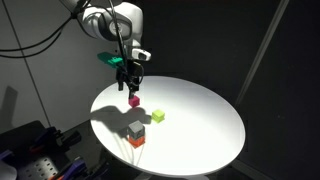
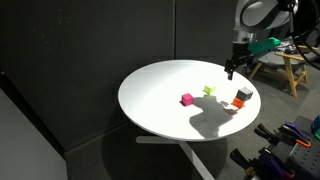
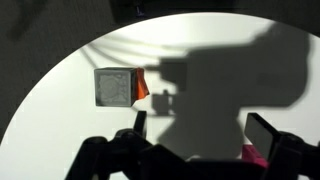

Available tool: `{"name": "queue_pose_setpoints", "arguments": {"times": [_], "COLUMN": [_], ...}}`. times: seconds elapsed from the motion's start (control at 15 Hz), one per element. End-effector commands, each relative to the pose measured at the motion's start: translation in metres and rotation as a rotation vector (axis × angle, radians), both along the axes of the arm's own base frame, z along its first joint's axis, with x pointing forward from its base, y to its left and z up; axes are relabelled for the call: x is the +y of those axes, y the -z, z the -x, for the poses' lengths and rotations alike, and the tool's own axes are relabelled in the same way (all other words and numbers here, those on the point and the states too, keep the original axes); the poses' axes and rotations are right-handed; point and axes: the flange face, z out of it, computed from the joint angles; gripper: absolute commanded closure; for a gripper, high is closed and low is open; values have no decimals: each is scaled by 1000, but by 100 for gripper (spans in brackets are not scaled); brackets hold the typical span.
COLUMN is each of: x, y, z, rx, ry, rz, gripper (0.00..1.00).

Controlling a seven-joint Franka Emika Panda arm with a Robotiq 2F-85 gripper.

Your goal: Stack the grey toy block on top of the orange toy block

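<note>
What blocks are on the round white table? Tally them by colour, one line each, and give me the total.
grey block: 1
orange block: 1
magenta block: 1
yellow-green block: 1
Total: 4

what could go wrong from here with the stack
1. In the wrist view the orange toy block shows past one side of the grey toy block, so the stack may sit off-centre and tip if bumped.
2. The stack stands near the edge of the table in both exterior views; a toppled block could roll off.
</note>
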Motion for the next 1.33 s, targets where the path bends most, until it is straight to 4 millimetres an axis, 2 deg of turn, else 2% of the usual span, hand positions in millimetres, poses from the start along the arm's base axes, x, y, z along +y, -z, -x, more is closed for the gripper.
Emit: {"name": "queue_pose_setpoints", "arguments": {"times": [0.0,0.87,1.27], "x": [13,40,43], "y": [-23,-70,-88], "z": [17,59,63], "rx": [6,-136,-145], "ry": [0,-76,-57], "rz": [5,-9,-21], "gripper": [0,0,0]}}
